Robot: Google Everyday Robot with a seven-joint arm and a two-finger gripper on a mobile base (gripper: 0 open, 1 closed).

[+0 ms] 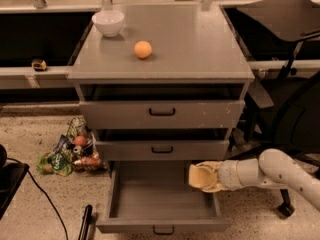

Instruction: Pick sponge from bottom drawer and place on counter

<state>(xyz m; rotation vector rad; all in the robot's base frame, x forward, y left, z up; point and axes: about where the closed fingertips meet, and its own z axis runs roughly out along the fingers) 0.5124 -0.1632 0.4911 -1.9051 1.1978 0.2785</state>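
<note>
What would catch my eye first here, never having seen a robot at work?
Most likely the pale arm reaching in from the right: its pincer grips a yellow sponge above the right side of the open bottom drawer. After that, the orange ball and the white bowl stand out on the grey counter above.
</note>
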